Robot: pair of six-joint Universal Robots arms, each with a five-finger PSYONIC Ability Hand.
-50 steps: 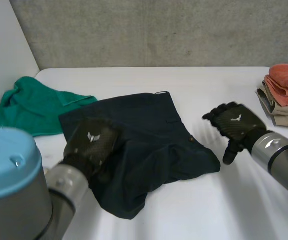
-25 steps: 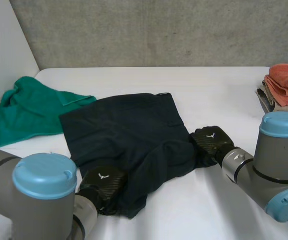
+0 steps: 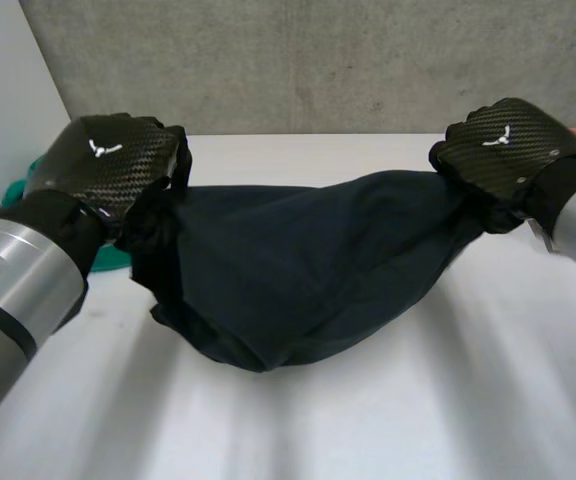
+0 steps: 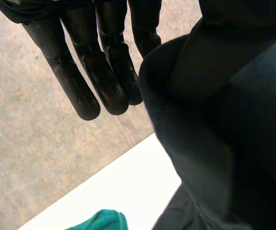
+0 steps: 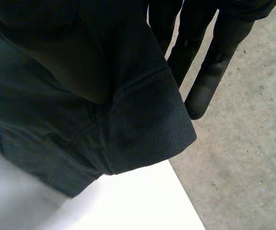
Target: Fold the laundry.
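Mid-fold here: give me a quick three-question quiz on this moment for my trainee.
1. True or false: the garment lies flat on the table.
2. Which hand holds the garment? A) the left hand alone B) the right hand alone C) both, one at each end
3. Fill in: the cloth on the table beyond the left hand is ___ in colour.

Key
1. False: it hangs between the two hands and sags in the middle.
2. C
3. green
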